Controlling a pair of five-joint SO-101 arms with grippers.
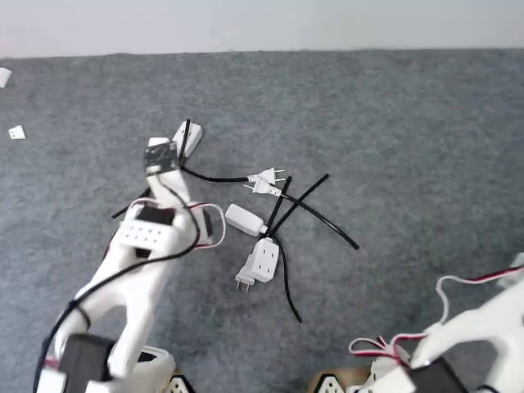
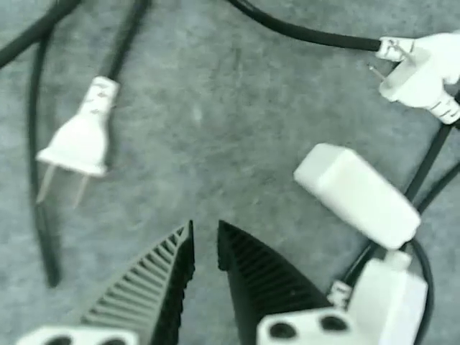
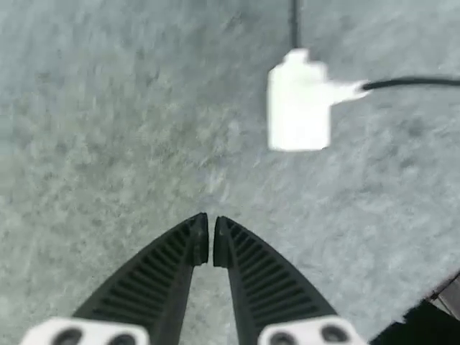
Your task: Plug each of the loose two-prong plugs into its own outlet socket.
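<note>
**Overhead and wrist views of 2 arms working on a grey carpet (image 1: 409, 123).**

- **Left gripper (image 2: 205, 228):** black ribbed fingers a narrow gap apart with nothing between them, the tips over bare carpet.
- **First plug (image 2: 77, 140):** white, 2 prongs, on a black cord. It lies loose just beside the left gripper's tips.
- **Second plug (image 1: 266, 182):** white, 2 prongs pointing toward the right of the overhead view. It lies loose near the centre, and its black cord (image 1: 214, 178) runs toward the left arm (image 1: 135, 262).
- **Upper socket block (image 1: 244, 219):** white and oblong, lying between the second plug and the lower socket block (image 1: 262, 260), near both. Whether it touches either cannot be told.
- **Lower socket block:** slot openings on its upper face and 2 prongs at the end nearest the arms.
- **Crossing cords (image 1: 327, 221):** black, overlapping to the right of the blocks.
- **Right gripper (image 3: 210, 223):** fingertips all but together, holding nothing, over bare carpet. Ahead of it lies a blurred white block (image 3: 298, 108) with a black cord at its side.
- **Right arm (image 1: 483, 323):** at the lower right edge of the overhead view, well apart from both plugs.
- **2 white scraps (image 1: 16, 131):** at the far left edge
</note>
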